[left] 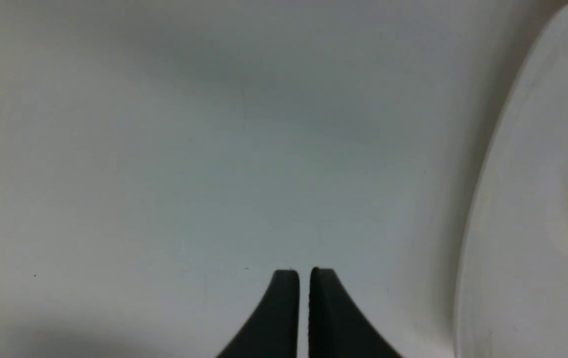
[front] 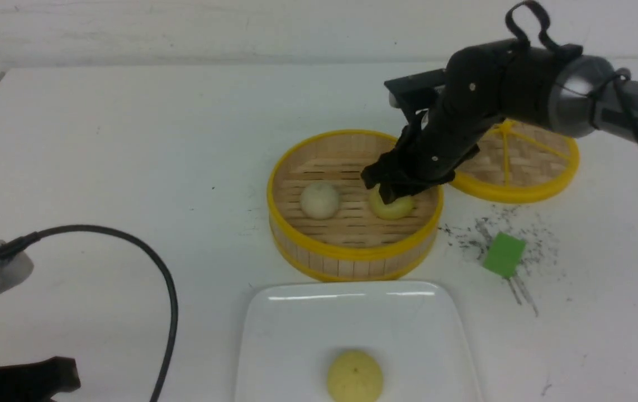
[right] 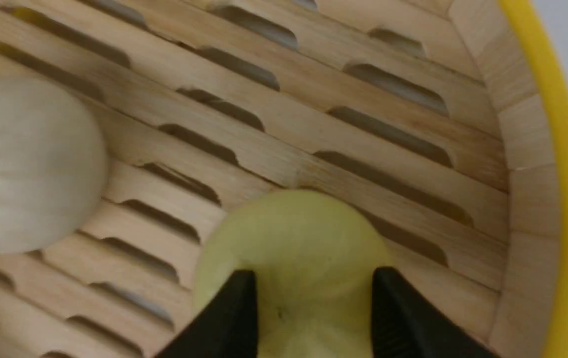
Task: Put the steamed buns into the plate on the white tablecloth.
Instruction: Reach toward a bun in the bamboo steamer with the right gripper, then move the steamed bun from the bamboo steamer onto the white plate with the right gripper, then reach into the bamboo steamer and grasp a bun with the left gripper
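Right gripper point(right: 312, 272) pinches a pale yellow domed bun point(right: 294, 223) inside the round yellow-rimmed bamboo basket point(front: 352, 254), hiding its top; left gripper point(left: 304, 272), mostly cropped, closed empty.

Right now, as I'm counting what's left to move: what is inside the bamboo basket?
The basket holds two buns: an off-white bun and a pale yellow bun, pinched by the right hand. The hand hides part of that bun.

pale wall point(front: 185, 28) behind, soft even light
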